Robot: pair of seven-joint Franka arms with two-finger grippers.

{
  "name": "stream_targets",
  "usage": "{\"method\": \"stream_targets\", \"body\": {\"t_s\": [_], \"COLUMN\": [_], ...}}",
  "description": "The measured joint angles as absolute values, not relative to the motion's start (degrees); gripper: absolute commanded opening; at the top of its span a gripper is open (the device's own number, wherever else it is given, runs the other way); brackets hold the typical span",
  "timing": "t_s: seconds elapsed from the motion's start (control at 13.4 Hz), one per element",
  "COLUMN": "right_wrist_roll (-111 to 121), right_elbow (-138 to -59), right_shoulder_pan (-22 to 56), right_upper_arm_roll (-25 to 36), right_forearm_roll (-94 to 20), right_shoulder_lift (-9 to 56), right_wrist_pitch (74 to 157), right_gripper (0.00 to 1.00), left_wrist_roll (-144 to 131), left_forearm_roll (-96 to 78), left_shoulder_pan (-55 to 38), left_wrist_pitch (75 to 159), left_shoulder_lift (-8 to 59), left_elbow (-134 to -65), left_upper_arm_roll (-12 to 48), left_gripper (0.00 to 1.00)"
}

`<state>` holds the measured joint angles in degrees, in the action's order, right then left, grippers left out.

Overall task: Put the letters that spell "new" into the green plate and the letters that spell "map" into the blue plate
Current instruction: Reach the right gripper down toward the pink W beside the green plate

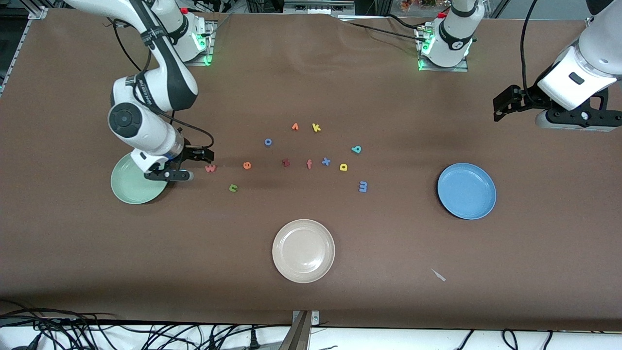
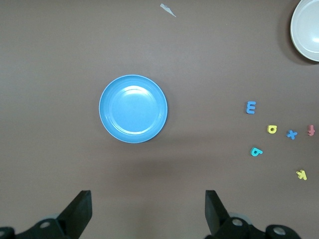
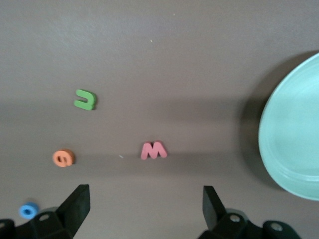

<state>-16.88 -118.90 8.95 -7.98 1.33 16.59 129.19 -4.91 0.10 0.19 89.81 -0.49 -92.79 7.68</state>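
You have the right gripper (image 1: 170,175) up over the rim of the green plate (image 1: 127,190), fingers spread and holding nothing. The pinkish-red w (image 1: 210,168) lies just beside it on the table, with the orange e (image 1: 247,165) and green n (image 1: 233,188) a little further toward the middle. Your left gripper (image 2: 147,211) waits, spread wide and empty, toward the left arm's end, near the blue plate (image 1: 466,190). The blue m (image 1: 363,186), yellow a (image 1: 343,167) and teal p (image 1: 356,149) are small, flat foam letters.
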Motion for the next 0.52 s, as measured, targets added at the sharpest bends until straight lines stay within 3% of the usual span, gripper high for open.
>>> {"method": "stream_targets", "body": {"t_s": [0.52], "right_wrist_roll": [2.6], "right_elbow": [-119.2], "right_shoulder_pan": [9.0], "right_upper_arm_roll": [-7.9], "right_forearm_roll": [4.9], "right_shoulder_lift": [20.0], "right_wrist_pitch": [130.6], "right_gripper": [1.00], "left_wrist_roll": [-4.9], "left_forearm_roll": [0.1], "left_shoulder_pan": [0.2], "left_wrist_pitch": [89.8], "left_shoulder_lift": [-0.5], "left_elbow": [-92.8], "left_upper_arm_roll": [7.7], "left_gripper": [1.00]}}
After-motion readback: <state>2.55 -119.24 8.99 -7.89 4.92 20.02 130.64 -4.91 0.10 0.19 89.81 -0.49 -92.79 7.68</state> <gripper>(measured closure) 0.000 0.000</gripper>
